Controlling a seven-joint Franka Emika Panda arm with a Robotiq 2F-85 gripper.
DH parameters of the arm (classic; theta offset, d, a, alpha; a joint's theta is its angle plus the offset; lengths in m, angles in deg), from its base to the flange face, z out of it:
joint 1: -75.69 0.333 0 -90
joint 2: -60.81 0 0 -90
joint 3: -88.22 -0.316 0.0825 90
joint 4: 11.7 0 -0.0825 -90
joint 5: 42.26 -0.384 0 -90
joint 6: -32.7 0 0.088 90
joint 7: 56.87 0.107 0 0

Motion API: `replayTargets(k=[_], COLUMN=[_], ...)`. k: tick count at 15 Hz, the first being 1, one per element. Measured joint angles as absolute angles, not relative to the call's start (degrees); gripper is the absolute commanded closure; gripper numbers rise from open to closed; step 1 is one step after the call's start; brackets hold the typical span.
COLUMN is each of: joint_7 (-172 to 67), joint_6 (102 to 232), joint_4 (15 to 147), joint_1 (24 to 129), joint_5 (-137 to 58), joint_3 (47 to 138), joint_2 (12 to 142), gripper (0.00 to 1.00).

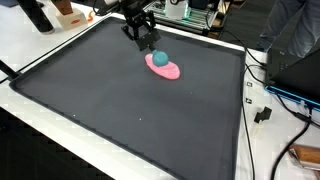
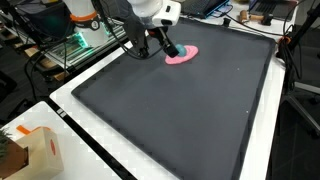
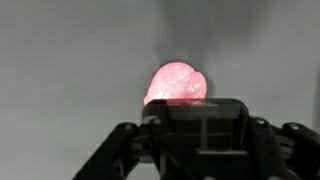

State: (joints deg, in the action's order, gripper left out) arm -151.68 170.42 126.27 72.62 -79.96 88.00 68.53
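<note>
In an exterior view my pincer point(image 1: 142, 41) hangs with its fingers apart, just at 11 o'clock of the teal ball point(image 1: 157, 59). The ball sits on a pink plate point(image 1: 169, 71) on the black mat point(image 1: 120, 110).

In an exterior view the pincer point(image 2: 158, 47) stands at 9 o'clock of the plate point(image 2: 184, 56).

In the wrist view the plate point(image 3: 177, 82) lies at 12 o'clock of my pincer point(image 3: 200, 112); the ball is hidden.

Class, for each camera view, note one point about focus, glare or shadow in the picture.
Wrist view: soft all over; the pink disc glows overexposed, and the end effector is a dark blur. Both exterior views: sharper and evenly lit; the mat shows only a faint sheen, and the ball reads clearly in an exterior view.
</note>
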Motion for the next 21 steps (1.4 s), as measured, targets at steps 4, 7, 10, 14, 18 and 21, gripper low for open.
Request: replayTargets(k=[4, 7, 10, 14, 18, 21], joint_7=[-153.23, -155.20, -156.18, -156.30, -156.30, -156.24], joint_6=[170.42, 170.38, 170.33, 170.25, 170.17, 169.87], joint_4=[126.15, 126.13, 125.99, 125.76, 125.64, 125.43], joint_1=[72.18, 71.59, 71.32, 71.21, 71.20, 71.20], joint_5=[-81.06, -82.28, -82.73, -82.73, -82.73, -82.73], joint_3=[88.00, 88.00, 88.00, 88.00, 88.02, 88.06], joint_2=[69.38, 70.10, 70.57, 70.97, 71.04, 71.05], gripper=[0.65, 0.65, 0.65, 0.65, 0.65, 0.65])
